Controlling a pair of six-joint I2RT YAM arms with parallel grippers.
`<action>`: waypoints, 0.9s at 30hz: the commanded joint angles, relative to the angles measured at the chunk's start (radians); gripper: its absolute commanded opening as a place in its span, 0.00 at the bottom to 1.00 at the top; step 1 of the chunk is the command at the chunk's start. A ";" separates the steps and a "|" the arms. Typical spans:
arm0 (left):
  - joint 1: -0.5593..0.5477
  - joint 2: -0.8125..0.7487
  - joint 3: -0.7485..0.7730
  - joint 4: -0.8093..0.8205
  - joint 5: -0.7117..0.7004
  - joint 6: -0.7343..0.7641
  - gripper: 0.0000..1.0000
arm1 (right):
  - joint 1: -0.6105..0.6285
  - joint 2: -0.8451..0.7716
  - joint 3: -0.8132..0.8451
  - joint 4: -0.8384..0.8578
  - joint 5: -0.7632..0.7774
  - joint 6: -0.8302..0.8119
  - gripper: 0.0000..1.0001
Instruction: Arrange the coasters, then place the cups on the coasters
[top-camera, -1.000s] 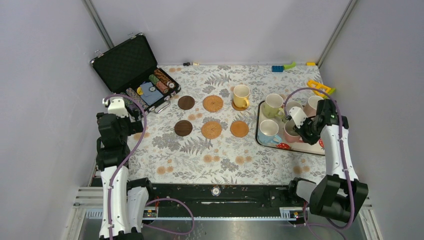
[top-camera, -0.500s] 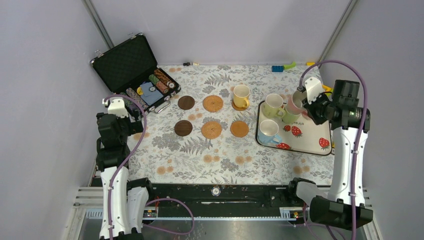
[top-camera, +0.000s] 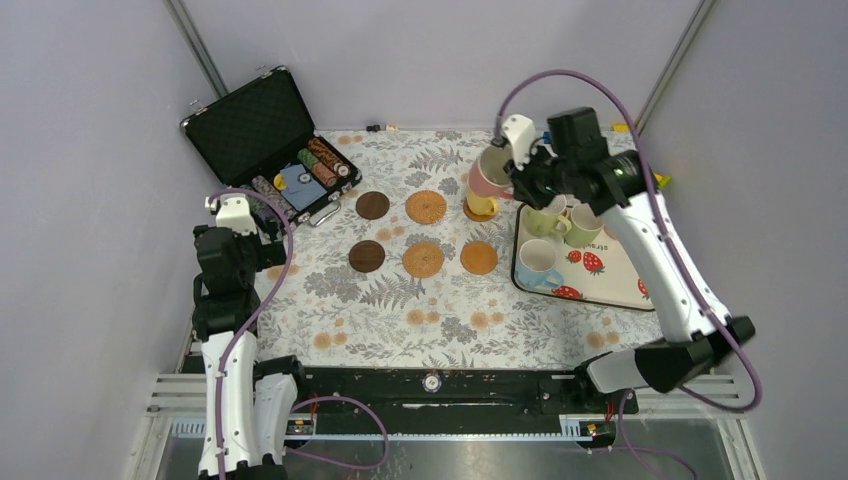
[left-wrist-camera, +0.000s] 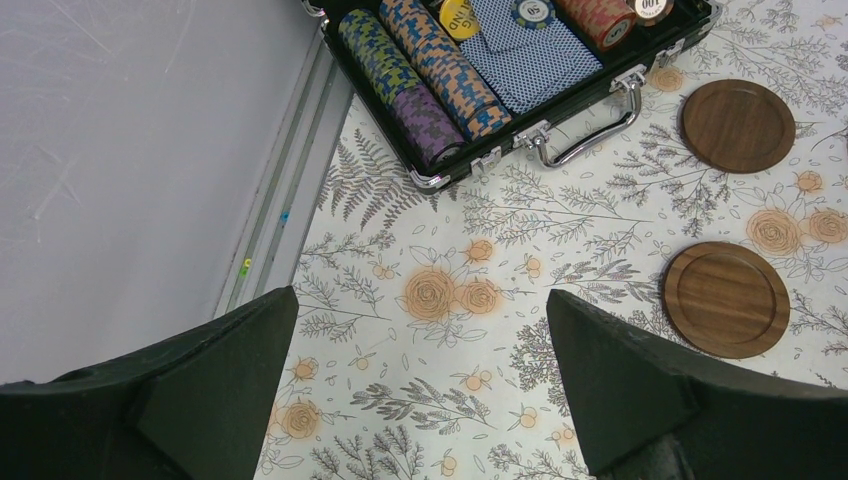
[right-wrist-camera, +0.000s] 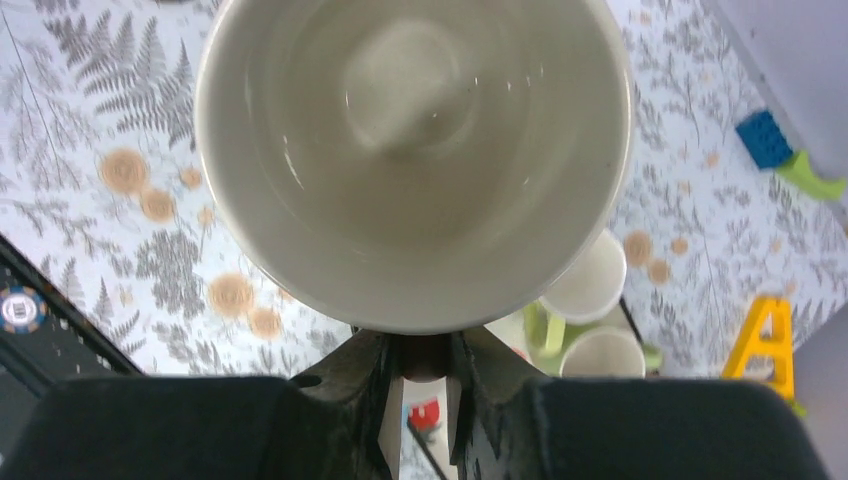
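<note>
My right fingers (right-wrist-camera: 425, 382) are pinched nearly together on what I take to be the handle of the small pink ceramic mug with the white inside (top-camera: 488, 172). I have it in the air, upright, mouth to my wrist camera. From above it hangs over the far middle of the floral counter (top-camera: 400, 310), overlapping the yellow ceramic mug (top-camera: 481, 203) that sits on a tan coaster.

My left fingers (left-wrist-camera: 418, 300) are spread wide with nothing between them, parked at 9 o'clock near the open black poker-chip case (top-camera: 270, 140).

Five discs are bare: two dark brown wooden coasters (top-camera: 372, 205) at 9 o'clock of the group, and three tan coasters (top-camera: 426, 207). I would aim for the tan one at 6 o'clock of the yellow mug, or the one at its 9 o'clock.

To do this well, I should carry the mug high enough to clear the yellow rim, keep it level, and centre its base over the disc before lowering. I should let go only once the base sits flat, then draw straight back along the handle so nothing drags.
</note>
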 joint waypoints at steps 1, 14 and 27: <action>0.010 0.006 0.010 0.041 -0.007 0.007 0.99 | 0.107 0.147 0.174 0.148 0.061 0.096 0.00; 0.011 0.030 0.009 0.049 -0.017 0.007 0.99 | 0.184 0.668 0.592 0.062 0.097 0.185 0.00; 0.011 0.035 0.004 0.056 -0.015 0.011 0.99 | 0.220 0.891 0.704 0.040 0.183 0.189 0.00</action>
